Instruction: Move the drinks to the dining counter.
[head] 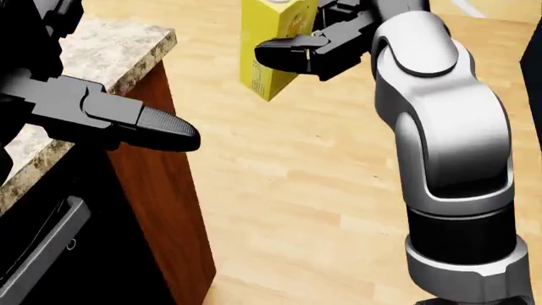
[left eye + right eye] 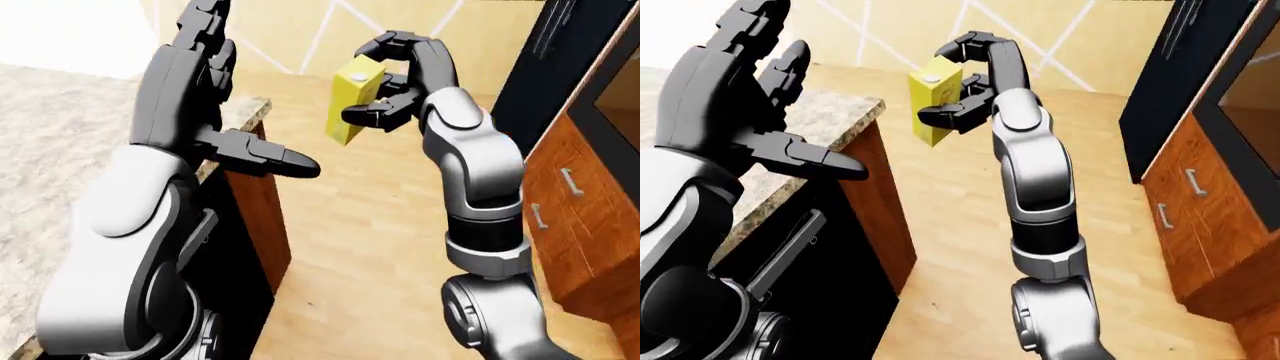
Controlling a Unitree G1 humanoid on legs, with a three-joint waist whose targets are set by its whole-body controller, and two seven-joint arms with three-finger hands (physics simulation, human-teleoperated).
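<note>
A yellow drink carton [image 2: 352, 99] with a round cap is held upright in the air over the wooden floor. My right hand [image 2: 392, 79] is shut on it, fingers curled over its top and side; it also shows in the right-eye view [image 2: 933, 105] and the head view [image 1: 269, 44]. My left hand [image 2: 205, 90] is raised, open and empty, fingers spread, over the end of a speckled stone counter [image 2: 835, 112].
The stone counter [image 1: 114, 47] ends at a brown wooden side panel [image 1: 161, 210], with a dark appliance front [image 2: 805, 277] below it. Wooden drawers [image 2: 565, 202] and a tall black unit [image 2: 545, 60] stand at the right. Wooden floor [image 2: 370, 240] lies between.
</note>
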